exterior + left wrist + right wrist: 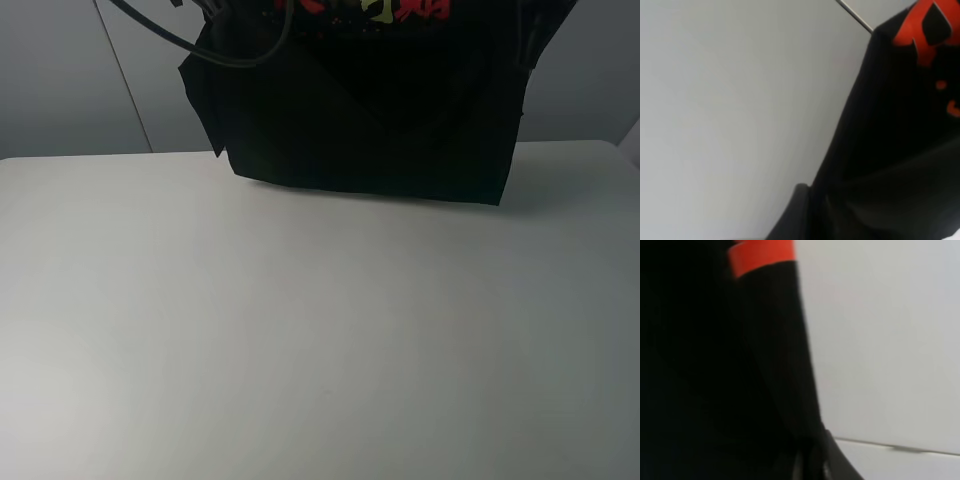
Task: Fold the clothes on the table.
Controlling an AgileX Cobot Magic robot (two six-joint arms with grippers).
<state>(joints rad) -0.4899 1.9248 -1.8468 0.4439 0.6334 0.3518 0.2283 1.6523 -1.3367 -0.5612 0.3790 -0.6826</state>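
Note:
The black T-shirt (370, 110) hangs in the air above the far edge of the white table (300, 330), its lower hem just over the tabletop. Red and yellow print (400, 10) shows at the top edge of the exterior view. Both grippers are cut off above that view. In the left wrist view the black cloth (890, 150) with red print fills one side, and my left gripper (807, 212) is closed into it. In the right wrist view the cloth (705, 365) fills one side, and my right gripper (810, 462) pinches it.
A black cable (200, 45) loops in front of the shirt's upper left. A grey panelled wall (80, 80) stands behind the table. The table's far edge (100, 156) runs behind the shirt; a rounded corner shows at far right.

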